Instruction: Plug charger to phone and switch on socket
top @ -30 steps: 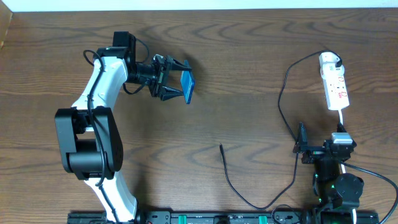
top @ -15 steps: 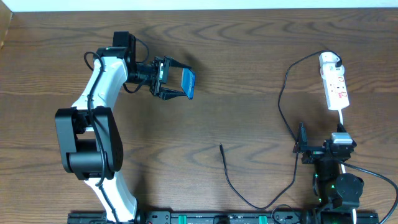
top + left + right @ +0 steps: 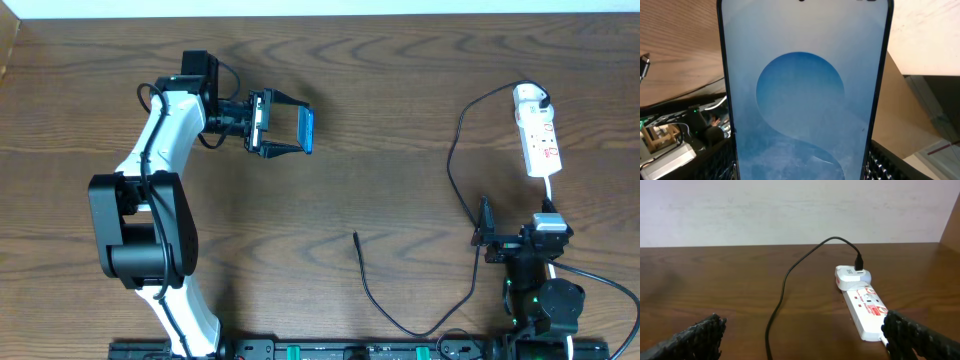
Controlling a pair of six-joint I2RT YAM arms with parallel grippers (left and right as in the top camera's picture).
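Wide bare bench [image 3: 400,120] is lying open between the two arms. The charger [image 3: 450,160] is looping from the socket [image 3: 538,140] down the right side, crossing just ahead of the spread right gripper [image 3: 802,330] and trailing its tip [image 3: 355,236] into the middle. The phone [image 3: 306,131], clamped in the left gripper [image 3: 296,129], is sitting just left of centre.

Left end effector [image 3: 302,130] rolled at the wrist over the last second; its two fingers now lie level. Phone [image 3: 307,130], clamped between them, turned with it: less blue face visible, closer to edge-on. Slight drift toward the counter's [image 3: 400,120] far edge.
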